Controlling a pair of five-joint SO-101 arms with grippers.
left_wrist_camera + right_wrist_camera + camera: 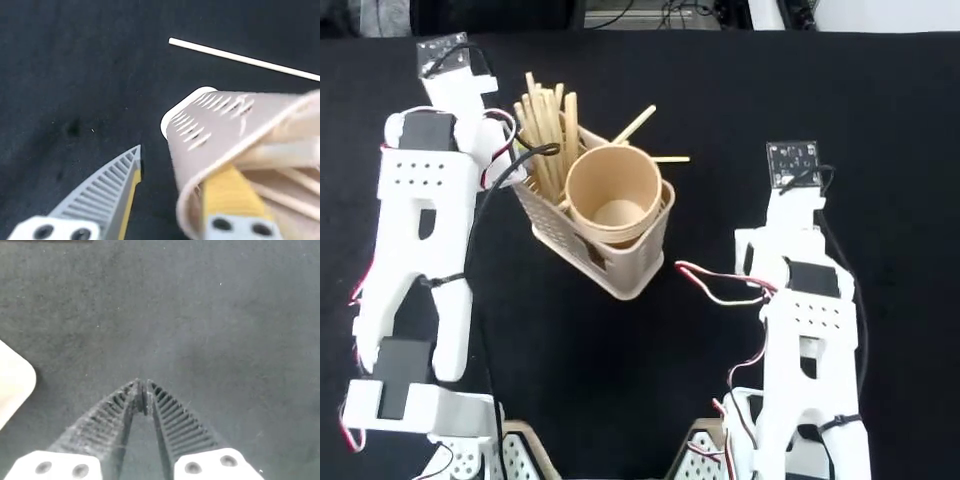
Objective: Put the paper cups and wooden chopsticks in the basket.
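High view: the basket point(582, 246) stands on the black cloth point(880, 100) between the two arms, already loaded. The nested paper cups point(613, 190) sit upright inside it, and a bundle of wooden chopsticks point(548, 125) stands in the basket beside the cups, fanning up past its rim. In the left wrist view a single chopstick point(245, 59) appears to lie on the cloth just beyond the basket, apart from its wall. By these pictures, that stick looks like the one piece not yet in, though whether it rests on the cloth or leans from the basket cannot be told for sure. The left gripper point(182, 160) has its jaws apart and astride the basket's wall, with one finger point(115, 185) outside the basket and clear of it, and the other down inside. The right gripper point(143, 388) hangs over bare cloth near a corner of the basket, its tips pressed together and holding nothing. The job reads as all but finished
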